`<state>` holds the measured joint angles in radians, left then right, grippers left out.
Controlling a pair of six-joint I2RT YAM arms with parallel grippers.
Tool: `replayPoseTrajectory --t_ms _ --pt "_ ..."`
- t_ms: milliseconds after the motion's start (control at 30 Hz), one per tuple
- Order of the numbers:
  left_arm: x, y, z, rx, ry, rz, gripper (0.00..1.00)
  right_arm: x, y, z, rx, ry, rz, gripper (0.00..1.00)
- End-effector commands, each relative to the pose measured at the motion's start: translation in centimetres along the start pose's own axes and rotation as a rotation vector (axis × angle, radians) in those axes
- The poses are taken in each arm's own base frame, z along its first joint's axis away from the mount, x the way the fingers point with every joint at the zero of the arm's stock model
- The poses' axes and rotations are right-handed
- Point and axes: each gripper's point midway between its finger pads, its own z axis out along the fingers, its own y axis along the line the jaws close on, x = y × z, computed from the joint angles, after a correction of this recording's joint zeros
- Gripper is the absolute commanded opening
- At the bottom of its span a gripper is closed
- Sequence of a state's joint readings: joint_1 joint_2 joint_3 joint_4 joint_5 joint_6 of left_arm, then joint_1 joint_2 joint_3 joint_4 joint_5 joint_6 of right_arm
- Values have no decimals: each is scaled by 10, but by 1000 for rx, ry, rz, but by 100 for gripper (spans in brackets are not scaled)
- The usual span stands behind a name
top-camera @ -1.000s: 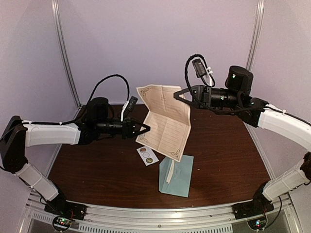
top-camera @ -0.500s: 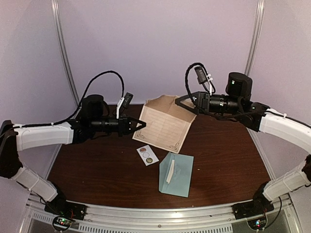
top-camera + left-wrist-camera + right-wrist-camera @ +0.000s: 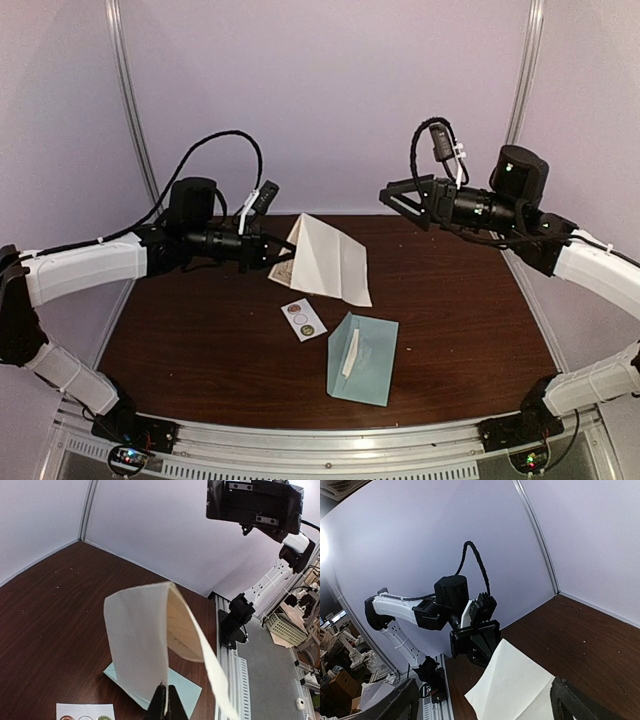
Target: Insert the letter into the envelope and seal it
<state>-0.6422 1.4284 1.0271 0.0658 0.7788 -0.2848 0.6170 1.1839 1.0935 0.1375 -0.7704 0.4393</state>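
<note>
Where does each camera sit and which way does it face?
Top external: above and behind the bases, looking down at the table; both arms show, left gripper pinching the letter, right gripper open.
Left wrist: on the left arm, facing the right arm across letter and envelope; own shut fingers at bottom.
Right wrist: on the right arm, facing the left arm; own spread fingers at bottom corners.
Shared: both wrist views show the letter and the opposite gripper.

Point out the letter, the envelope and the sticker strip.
letter (image 3: 325, 262), top external view, middle of its folded white face.
envelope (image 3: 372, 365), top external view, centre of its teal body.
sticker strip (image 3: 303, 319), top external view, its middle.
</note>
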Motion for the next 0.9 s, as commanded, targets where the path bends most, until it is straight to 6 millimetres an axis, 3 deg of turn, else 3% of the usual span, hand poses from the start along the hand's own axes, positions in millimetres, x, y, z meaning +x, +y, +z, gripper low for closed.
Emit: replayPoseTrajectory --t_ms 0,167,467,567,867 --pt "-9 -19 0 123 27 77 0 14 -23 3 90 50 -40 96" --pt "-13 -33 -3 177 43 93 0 46 -31 14 70 193 -49 99" --pt "-16 -62 0 270 91 116 0 83 -8 30 -64 374 -85 97" --pt "-14 -68 5 286 118 113 0 88 -4 34 -104 398 -78 91" --pt "-19 -73 7 300 122 105 0 104 8 30 -195 456 -51 61"
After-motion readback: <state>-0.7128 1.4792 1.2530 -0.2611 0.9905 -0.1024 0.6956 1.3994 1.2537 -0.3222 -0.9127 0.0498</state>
